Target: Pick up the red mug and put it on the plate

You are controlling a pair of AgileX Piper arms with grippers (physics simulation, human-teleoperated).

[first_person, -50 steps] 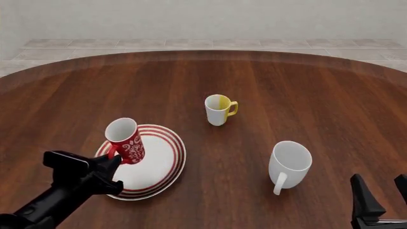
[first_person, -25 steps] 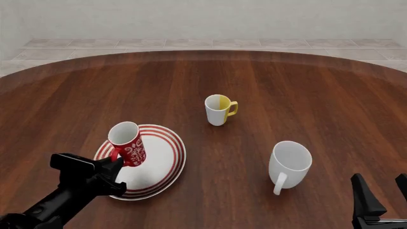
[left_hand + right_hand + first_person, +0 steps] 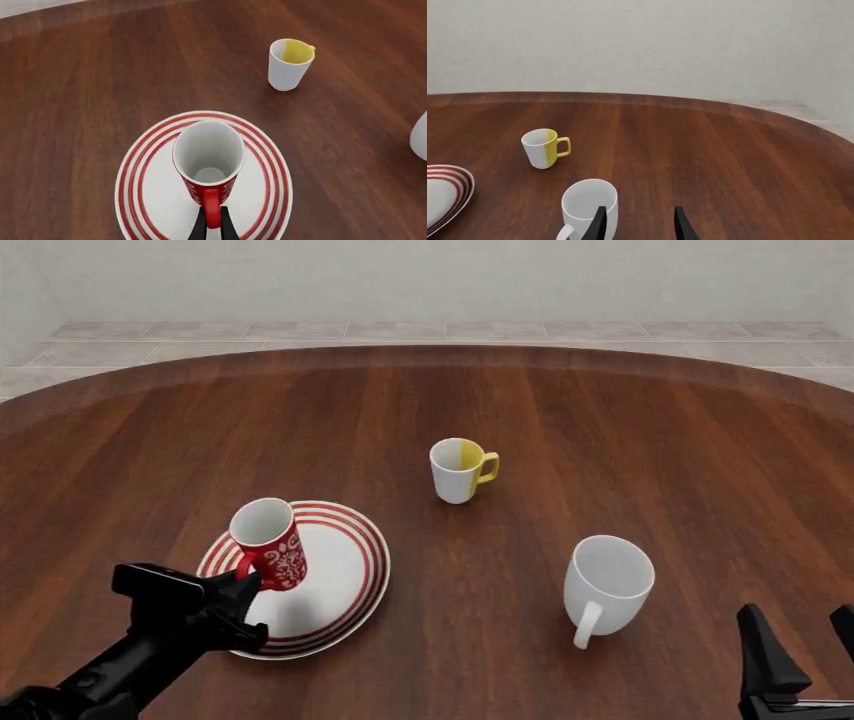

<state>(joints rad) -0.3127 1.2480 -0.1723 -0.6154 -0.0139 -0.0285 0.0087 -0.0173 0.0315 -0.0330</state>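
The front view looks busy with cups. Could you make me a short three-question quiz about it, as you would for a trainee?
1. True or false: the left gripper is shut on the handle of the red mug.
2. How many mugs stand off the plate?
3. Which is nearer the right gripper: A) the white-and-yellow mug, B) the plain white mug?

Key: 1 true; 2 two; 3 B.
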